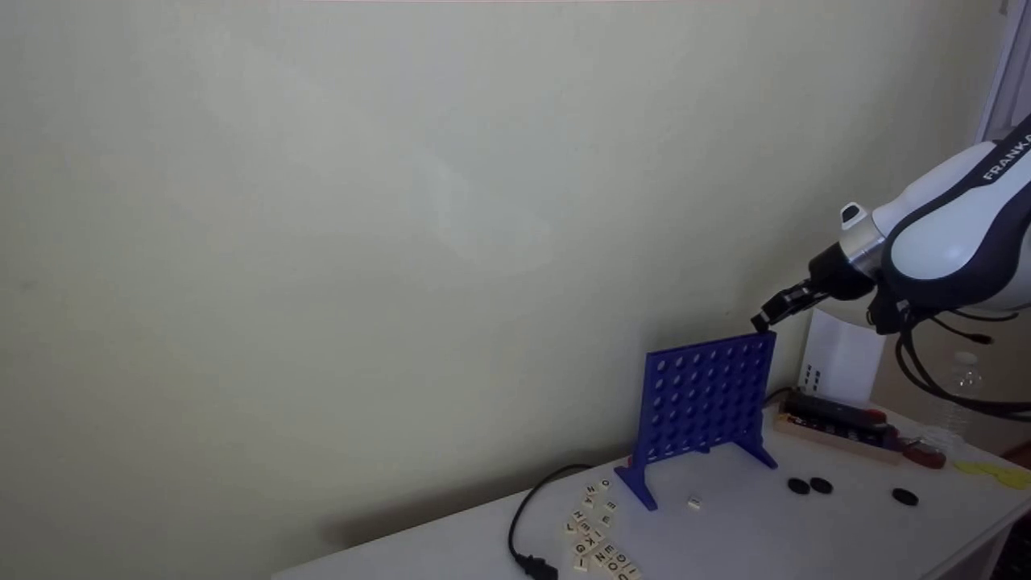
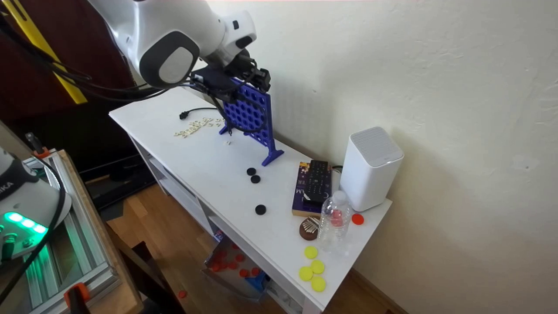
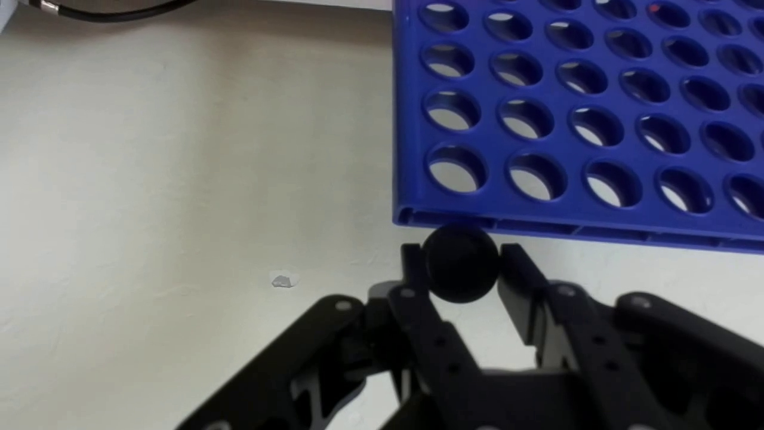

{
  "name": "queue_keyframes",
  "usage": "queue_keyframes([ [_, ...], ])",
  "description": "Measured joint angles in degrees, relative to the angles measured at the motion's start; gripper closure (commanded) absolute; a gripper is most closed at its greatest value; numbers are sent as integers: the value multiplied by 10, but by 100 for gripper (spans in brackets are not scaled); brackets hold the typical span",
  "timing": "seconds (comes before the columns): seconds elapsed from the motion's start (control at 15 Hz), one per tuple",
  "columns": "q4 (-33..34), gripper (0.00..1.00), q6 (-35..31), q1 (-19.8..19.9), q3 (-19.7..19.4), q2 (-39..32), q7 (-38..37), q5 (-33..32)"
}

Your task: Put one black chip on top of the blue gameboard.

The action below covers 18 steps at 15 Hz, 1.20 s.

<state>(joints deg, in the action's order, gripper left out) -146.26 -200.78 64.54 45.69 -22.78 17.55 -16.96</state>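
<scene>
Gripper (image 3: 462, 260), black: fingertips were clamped on one black chip (image 3: 461, 272), its round face turned to the wrist camera. Black chip stood at the top edge of the blue gameboard (image 3: 564, 147), in line with the end slot; whether it had entered could not be told. Blue gameboard was upright on its feet, on a white tabletop (image 2: 205, 165). Three loose black chips (image 2: 260, 209) lay flat, two just beside each other, one apart. Letter tiles (image 1: 608, 551) lay scattered by the foot farther from the gripper, a black plug (image 1: 538, 567) near. Beyond the other foot were a box (image 2: 299, 200) bearing a remote (image 2: 317, 181), a white unit (image 2: 370, 174), a clear bottle (image 2: 334, 226), four yellow chips (image 2: 318, 284).
</scene>
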Motion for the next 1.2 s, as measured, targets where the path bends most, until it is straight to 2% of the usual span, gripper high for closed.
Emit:
queue_keyframes([
  [1.2,11,88,11,-47,-44,0,0,4],
])
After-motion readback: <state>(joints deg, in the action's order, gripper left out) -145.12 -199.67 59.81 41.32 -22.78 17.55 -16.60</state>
